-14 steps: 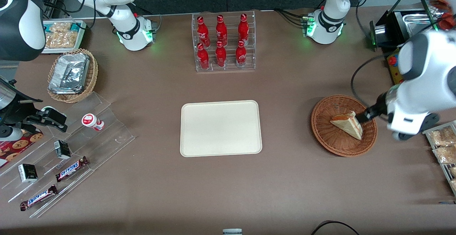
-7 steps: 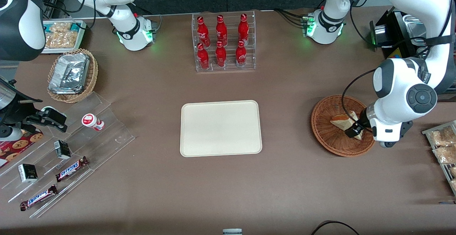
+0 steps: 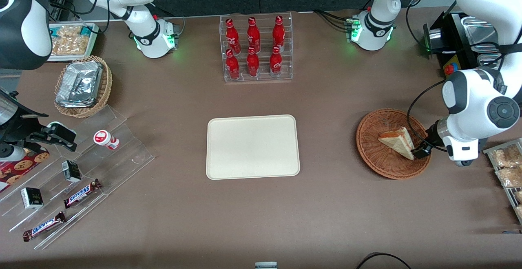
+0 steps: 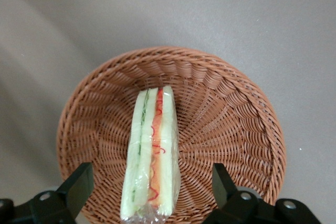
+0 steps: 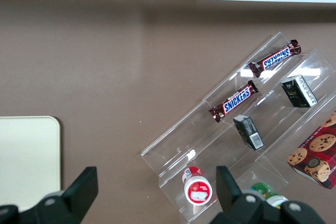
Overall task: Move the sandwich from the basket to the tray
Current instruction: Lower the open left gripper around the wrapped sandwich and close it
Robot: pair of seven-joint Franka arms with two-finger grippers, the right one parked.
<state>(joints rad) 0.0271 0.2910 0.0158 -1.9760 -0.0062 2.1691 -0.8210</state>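
My left arm (image 3: 481,98) is glossy white with dark grey joint caps; black fingers (image 4: 79,184), black cable.

Woven wicker basket (image 4: 231,124) holds a glossy film-wrapped sandwich (image 4: 152,156); the plastic tray (image 3: 253,146) looks smooth and matt.

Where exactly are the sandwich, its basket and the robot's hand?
sandwich (image 4: 152,156): left wrist view, on its striped filling edge.
basket (image 3: 369,148): front view, on its bare woven wall.
hand (image 3: 420,152): front view, at the open fingertips beside the sandwich, over the basket.
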